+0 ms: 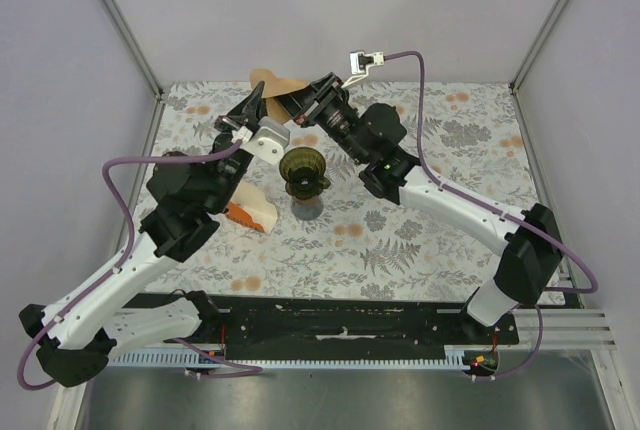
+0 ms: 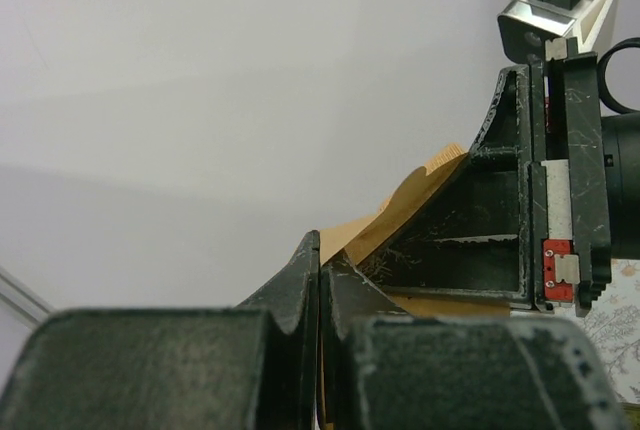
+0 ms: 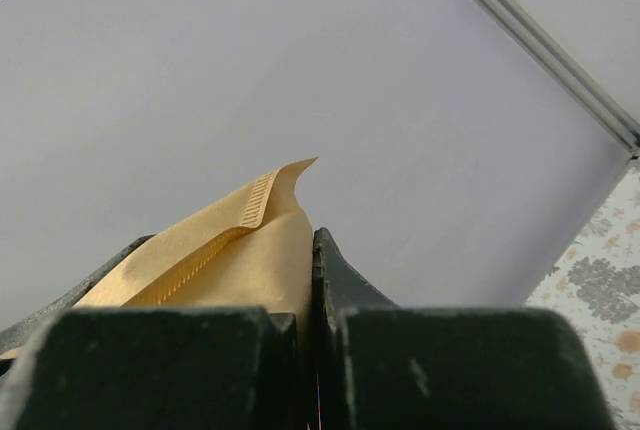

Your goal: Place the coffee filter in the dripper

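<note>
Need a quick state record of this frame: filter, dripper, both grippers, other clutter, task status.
coffee filter: tan paper, held in the air between the two grippers, over the far part of the table
left gripper: shut on the coffee filter, it seems; paper shows between the fingers
right gripper: shut on the coffee filter
dripper: upright on the table, nearer than the grippers, no filter in it
carton: orange and white, lying to the left of the dripper, apart from it
task status: filter not yet in the dripper
</note>
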